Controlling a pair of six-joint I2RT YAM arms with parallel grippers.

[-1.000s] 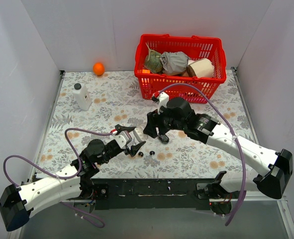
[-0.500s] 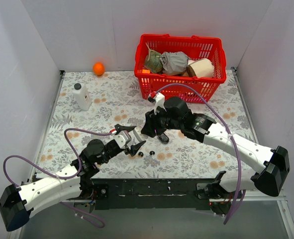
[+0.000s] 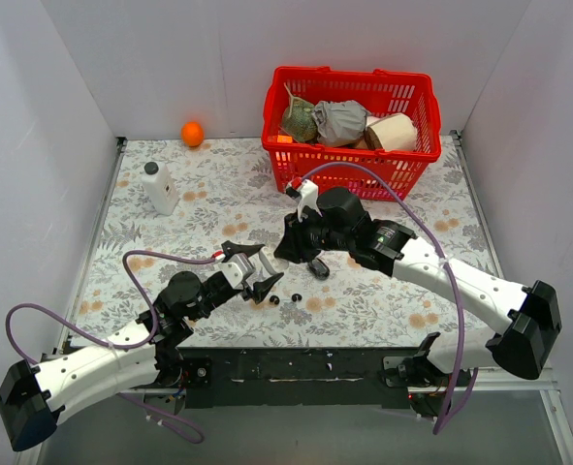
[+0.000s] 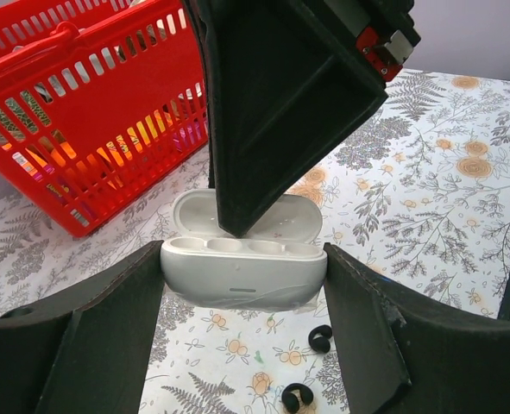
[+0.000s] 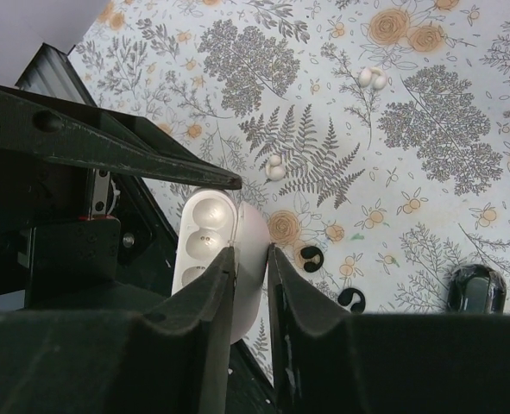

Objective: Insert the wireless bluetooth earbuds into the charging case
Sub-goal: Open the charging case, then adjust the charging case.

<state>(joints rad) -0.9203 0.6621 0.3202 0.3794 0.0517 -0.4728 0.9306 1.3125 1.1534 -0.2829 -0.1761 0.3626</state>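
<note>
Charging case point(image 4: 243, 272) being clamped end-to-end along long axis by left gripper point(image 4: 242, 283), wells facing up; lid point(image 4: 285, 217) being pinched by narrow right gripper point(image 5: 250, 254); earbuds point(image 4: 320, 339) lying on the table below case.

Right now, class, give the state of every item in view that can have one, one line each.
White plastic charging case: lid open, wells empty.
Two glossy black earbuds: loose on the table, outside the case.
Left hand: shut on the case body.
Right hand: shut on the case lid.
Black oval pebble-shaped object: lying on the table, ungripped.
White bottle with black cap: upright, capped.
</note>
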